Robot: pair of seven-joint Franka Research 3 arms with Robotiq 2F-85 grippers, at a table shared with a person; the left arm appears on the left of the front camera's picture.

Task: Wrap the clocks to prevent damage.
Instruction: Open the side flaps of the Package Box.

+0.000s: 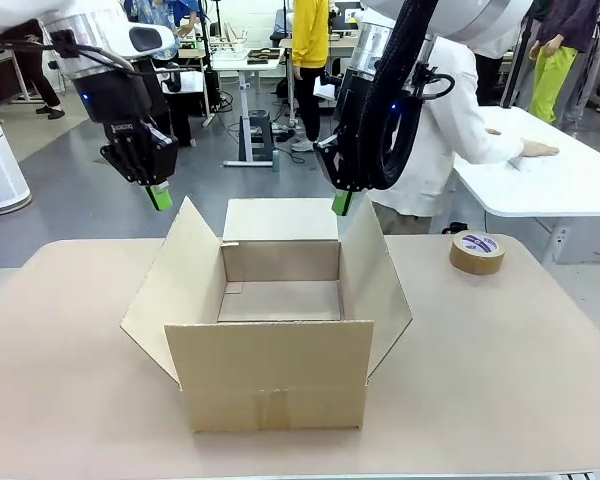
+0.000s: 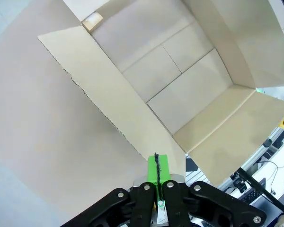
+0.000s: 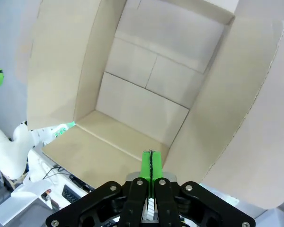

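Spreading across the front view, the tan bench (image 1: 540, 380) carries an open cardboard box (image 1: 270, 375) at its centre, with all four flaps splayed outward. The left hand (image 1: 160, 197) hangs above the box's 10 o'clock corner and the right hand (image 1: 341, 204) above its 1 o'clock corner, each with its green pads (image 2: 158, 170) pressed together. A roll of brown tape (image 1: 477, 252) lies flat on the bench at the box's 2 o'clock, well apart from it.

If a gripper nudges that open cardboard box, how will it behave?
The box looks empty, so it is probably light and would likely slide on the table rather than tip. Its flaps stand open and unsupported, so pushing one would probably just bend it.
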